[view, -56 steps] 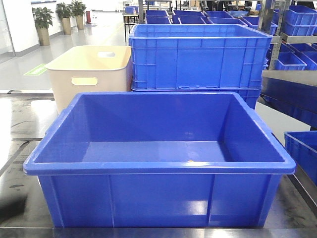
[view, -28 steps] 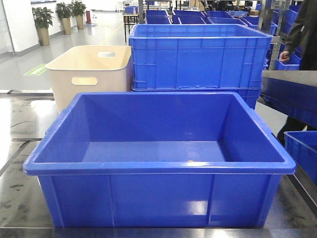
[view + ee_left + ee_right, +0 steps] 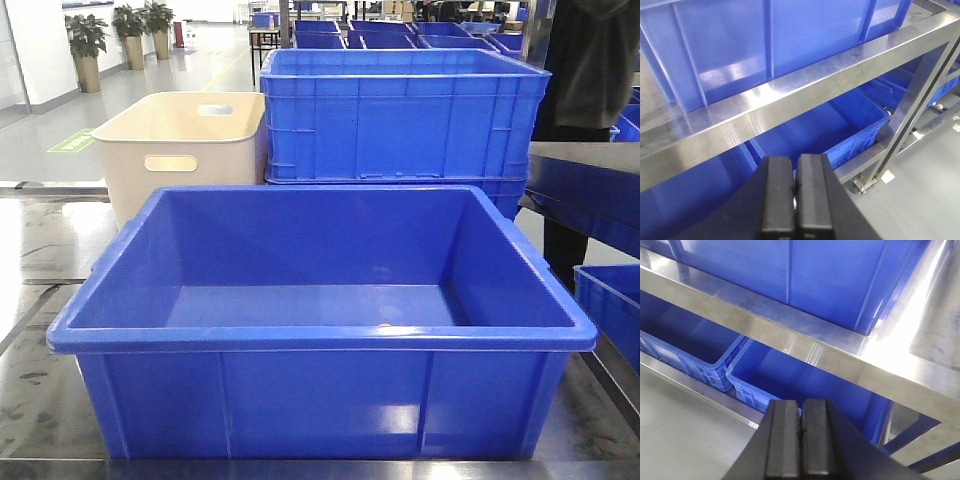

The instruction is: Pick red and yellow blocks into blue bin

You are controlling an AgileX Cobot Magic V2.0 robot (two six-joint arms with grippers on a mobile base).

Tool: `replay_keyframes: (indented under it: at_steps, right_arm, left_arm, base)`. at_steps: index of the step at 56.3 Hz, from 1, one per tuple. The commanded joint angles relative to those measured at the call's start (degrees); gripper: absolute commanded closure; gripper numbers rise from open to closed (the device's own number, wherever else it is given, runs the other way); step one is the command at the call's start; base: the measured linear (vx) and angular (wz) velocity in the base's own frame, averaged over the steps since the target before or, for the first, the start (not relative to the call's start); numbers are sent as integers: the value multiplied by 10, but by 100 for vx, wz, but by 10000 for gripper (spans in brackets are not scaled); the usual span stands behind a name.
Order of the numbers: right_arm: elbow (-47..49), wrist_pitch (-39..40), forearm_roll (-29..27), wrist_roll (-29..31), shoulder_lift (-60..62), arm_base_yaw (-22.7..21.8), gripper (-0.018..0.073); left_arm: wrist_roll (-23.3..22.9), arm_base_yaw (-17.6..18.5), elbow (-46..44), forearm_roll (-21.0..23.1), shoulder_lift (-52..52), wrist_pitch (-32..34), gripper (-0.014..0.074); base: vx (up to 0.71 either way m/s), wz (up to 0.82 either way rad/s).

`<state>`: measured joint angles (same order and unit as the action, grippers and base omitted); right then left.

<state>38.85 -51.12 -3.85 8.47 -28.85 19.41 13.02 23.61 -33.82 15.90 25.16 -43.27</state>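
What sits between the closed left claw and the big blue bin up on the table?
In the left wrist view, a shiny steel table rail crosses between the left gripper and the blue bin above it.

One blue bin [image 3: 320,390], one cream tub [image 3: 180,150], one ribbed blue crate [image 3: 400,120], three potted plants [image 3: 88,40].

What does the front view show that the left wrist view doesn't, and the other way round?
Only the front view shows the bin's open inside, with no blocks visible on what shows of its floor, plus the cream tub, the ribbed crate behind, and a person at right. Only the left wrist view shows the left gripper, shut and holding nothing, the steel table rail, and crates on the lower level. Both show the blue bin's outer wall on the steel table. Neither shows the red or yellow block.
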Motion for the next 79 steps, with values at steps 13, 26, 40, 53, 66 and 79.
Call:
replay_keyframes:
  at_steps: [13,26,40,53,66,79]
  right_arm:
    - [16,38,1,1,-2,1,572]
    - [16,38,1,1,-2,1,571]
    - [16,38,1,1,-2,1,569]
    - [16,36,3,1,-2,1,570]
    - [16,37,2,1,-2,0,570]
    - [16,35,2,1,-2,0,570]
  left_arm:
    - [-16,2,-14,-35,3,48,605]
    - [-16,2,-14,-32,3,37,605]
    - [-16,2,-14,-32,3,37,605]
    - [2,-83,44,-87,-131,93,601]
    - [-23,-171,200,-121,-270,244,597]
    - [-243,-173,270,-231,-270,279,597]
  base:
    - [0,0]
    - [0,0]
    - [0,0]
    - [0,0]
    - [0,0]
    - [0,0]
